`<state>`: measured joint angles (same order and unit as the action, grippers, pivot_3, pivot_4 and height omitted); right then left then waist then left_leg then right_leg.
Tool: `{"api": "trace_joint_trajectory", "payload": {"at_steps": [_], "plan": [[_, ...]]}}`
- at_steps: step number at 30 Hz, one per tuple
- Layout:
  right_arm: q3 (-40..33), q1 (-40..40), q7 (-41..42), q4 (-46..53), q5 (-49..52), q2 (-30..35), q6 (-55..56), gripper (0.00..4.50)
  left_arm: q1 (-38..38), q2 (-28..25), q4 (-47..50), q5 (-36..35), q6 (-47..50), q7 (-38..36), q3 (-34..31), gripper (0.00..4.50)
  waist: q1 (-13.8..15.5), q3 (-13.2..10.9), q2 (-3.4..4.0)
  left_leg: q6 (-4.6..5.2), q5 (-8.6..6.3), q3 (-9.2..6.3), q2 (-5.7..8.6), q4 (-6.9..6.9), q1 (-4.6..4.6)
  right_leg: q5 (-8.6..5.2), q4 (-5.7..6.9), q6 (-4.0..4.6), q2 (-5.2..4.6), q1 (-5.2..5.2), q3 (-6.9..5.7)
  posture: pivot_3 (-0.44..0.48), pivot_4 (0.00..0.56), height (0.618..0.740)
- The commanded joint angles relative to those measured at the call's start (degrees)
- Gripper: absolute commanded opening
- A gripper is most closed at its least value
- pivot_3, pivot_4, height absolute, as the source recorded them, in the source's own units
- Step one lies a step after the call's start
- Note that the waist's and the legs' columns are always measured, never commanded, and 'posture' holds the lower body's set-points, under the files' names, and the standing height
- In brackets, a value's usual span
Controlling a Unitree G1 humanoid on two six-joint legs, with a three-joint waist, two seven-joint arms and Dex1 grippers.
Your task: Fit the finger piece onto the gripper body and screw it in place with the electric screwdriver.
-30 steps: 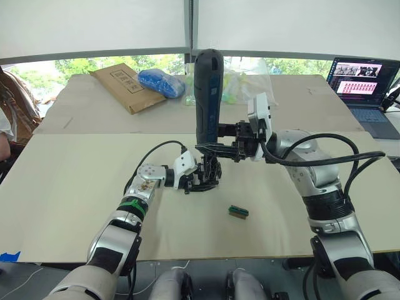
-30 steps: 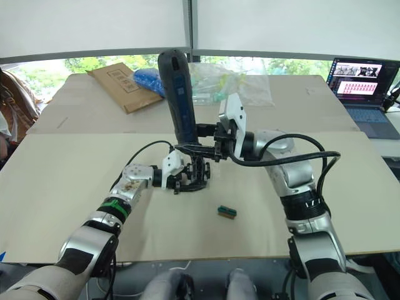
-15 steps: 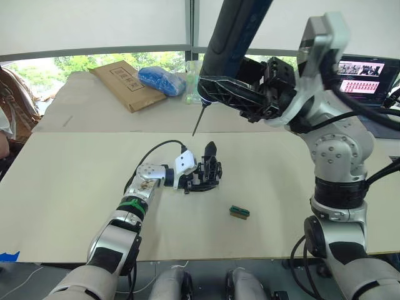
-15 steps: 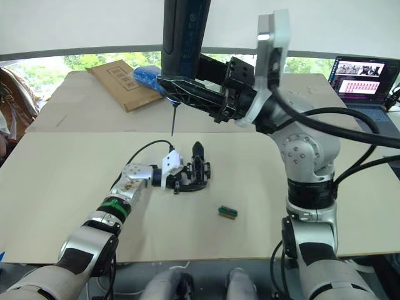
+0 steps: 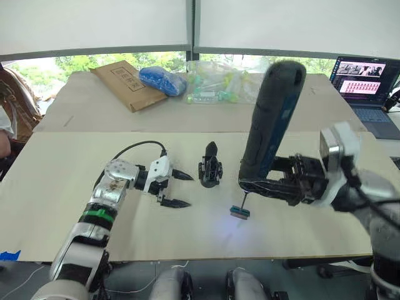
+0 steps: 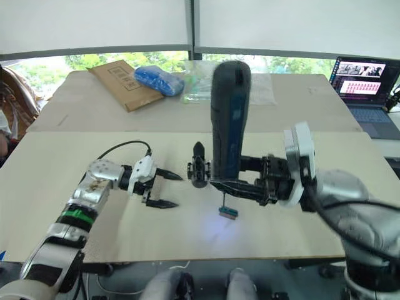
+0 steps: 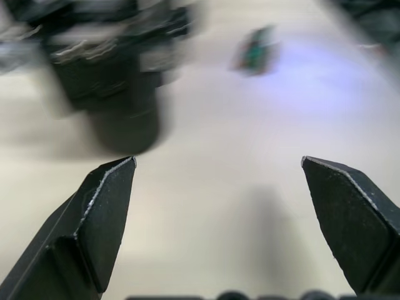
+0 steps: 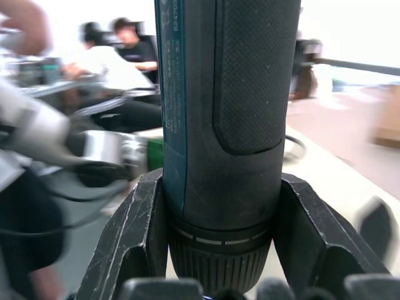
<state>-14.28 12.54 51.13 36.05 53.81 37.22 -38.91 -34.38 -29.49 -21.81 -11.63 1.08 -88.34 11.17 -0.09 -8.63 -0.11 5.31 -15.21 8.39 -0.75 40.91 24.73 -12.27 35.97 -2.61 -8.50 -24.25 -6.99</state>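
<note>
Black right end effector [image 5: 250,186] clamps electric screwdriver [image 5: 270,122]; left end effector [image 5: 180,189] spread.

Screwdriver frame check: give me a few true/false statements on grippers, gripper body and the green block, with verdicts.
1. The right gripper is shut on the screwdriver. True.
2. The left gripper is clamped on the gripper body. False: its fingers are open and the body stands apart from them on the table.
3. The screwdriver's bit is clear of the green block. True: the tip is still up in the air, short of the block, with a bluish glow on the table beside it.
4. The screwdriver lies flat on the table. False: it is held nearly upright.
5. The gripper body is tipped on its side. False: it stands with its pointed finger up.
</note>
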Motion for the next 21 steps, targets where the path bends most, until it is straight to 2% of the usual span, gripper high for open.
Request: {"api": "trace_joint_trajectory", "payload": {"at_steps": [1,5,12,21], "plan": [[-0.66,-3.51,-2.92,3.96,-6.56,-2.87,8.87,1.93,2.3,1.91,9.67,-2.78,3.81,0.54,2.35,4.5,0.49,0.0,0.0,0.0,0.0,0.0,0.0,0.05,0.0,0.0,0.0,-0.01,0.0,0.02,-0.01,0.0,0.15,0.732],[0.98,-7.22,-4.51,3.67,-12.51,-5.33,14.17,1.93,4.03,5.23,11.19,-1.86,3.21,3.22,4.62,4.5,0.88,0.0,0.0,0.0,0.0,-0.01,0.0,0.1,-0.03,0.0,0.05,-0.02,0.01,0.06,0.0,0.0,0.15,0.732],[2.76,-8.7,-6.22,2.96,-14.97,-6.42,16.45,1.93,3.48,9.1,7.85,-0.45,0.5,6.79,6.71,4.5,0.77,0.0,0.0,0.0,0.01,0.0,-0.01,0.05,-0.07,-0.02,0.05,0.0,0.08,0.05,0.01,0.0,0.15,0.732],[3.27,-10.75,-6.45,2.34,-15.54,-6.43,17.18,1.93,2.32,10.55,4.64,0.29,-1.51,7.73,7.23,4.5,0.83,0.0,-0.01,0.01,0.01,-0.02,0.0,0.06,-0.06,-0.02,0.03,0.0,0.07,0.05,0.01,0.0,0.15,0.732]]}}
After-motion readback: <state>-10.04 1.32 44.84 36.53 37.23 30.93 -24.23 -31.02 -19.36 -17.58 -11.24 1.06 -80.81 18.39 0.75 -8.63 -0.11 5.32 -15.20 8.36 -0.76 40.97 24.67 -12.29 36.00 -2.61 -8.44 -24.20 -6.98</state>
